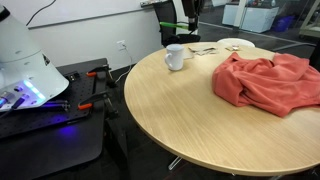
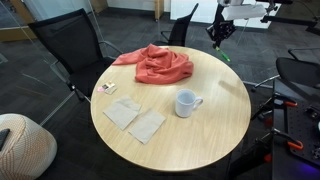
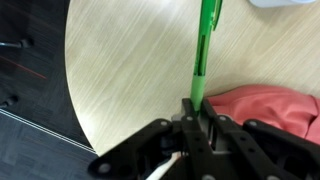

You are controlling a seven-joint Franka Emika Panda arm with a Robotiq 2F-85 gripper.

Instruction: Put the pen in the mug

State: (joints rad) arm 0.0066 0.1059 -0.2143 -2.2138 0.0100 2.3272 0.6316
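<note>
Gripper [image 3: 197, 108] closed on one end of the green pen [image 3: 204, 45], its fingers nearly together around the thin barrel. In the wrist view the pen's long axis runs straight out from the fingers toward 12 o'clock, over the round wooden table [image 3: 120, 70]. In an exterior view the gripper hangs above the table's far rim. The white mug [image 2: 187, 103] stands upright at about 7 o'clock from it, well apart. A red cloth [image 2: 155, 65] lies at 11 o'clock from the mug. The coming move likely means carrying the pen over the mug's mouth, free end first.
</note>
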